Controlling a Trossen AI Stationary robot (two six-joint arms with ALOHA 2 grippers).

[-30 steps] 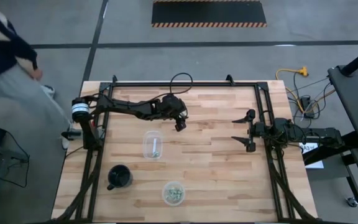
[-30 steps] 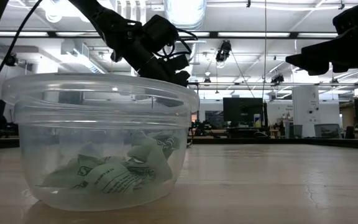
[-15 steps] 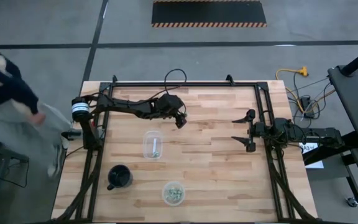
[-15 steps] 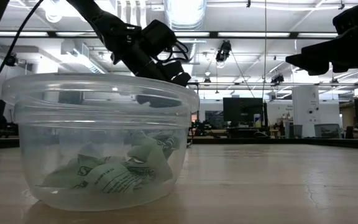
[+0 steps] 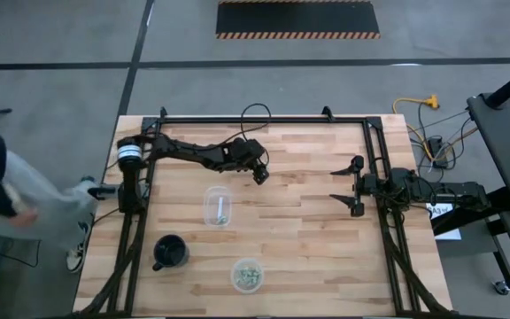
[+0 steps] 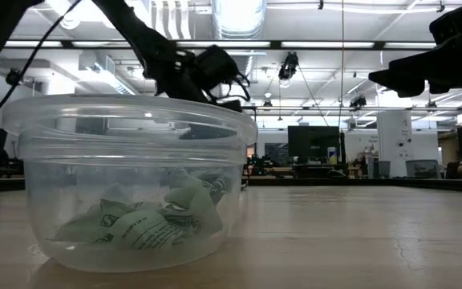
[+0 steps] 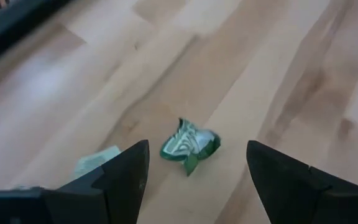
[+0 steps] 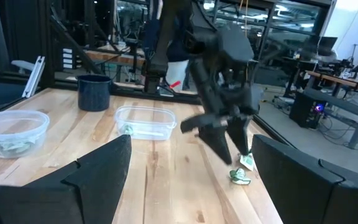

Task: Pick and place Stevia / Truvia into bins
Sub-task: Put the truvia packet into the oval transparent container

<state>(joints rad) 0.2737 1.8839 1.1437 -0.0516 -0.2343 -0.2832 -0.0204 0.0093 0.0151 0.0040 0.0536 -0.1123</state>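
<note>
My left gripper (image 5: 259,175) is open over the far middle of the table. Its fingers hang above a crumpled green-and-white packet (image 7: 189,144) that lies on the wood, without touching it. A second pale packet (image 7: 98,160) lies beside it. Both packets also show in the right wrist view (image 8: 242,170). The squarish clear bin (image 5: 218,206) holds one packet. The round clear bin (image 5: 247,275) near the front edge holds several green packets (image 6: 147,221). My right gripper (image 5: 347,188) waits open and empty at the table's right.
A black mug (image 5: 170,252) stands near the front left, beside the round bin. A black frame (image 5: 264,120) runs along the table's far and side edges. A person (image 5: 25,199) stands off the table's left edge. Bare wood (image 5: 299,239) lies between the bins and my right arm.
My left arm has shifted its elbow and wrist a little, while its gripper has come down toward the packets. The person beside the table's left edge has walked toward the near side.
</note>
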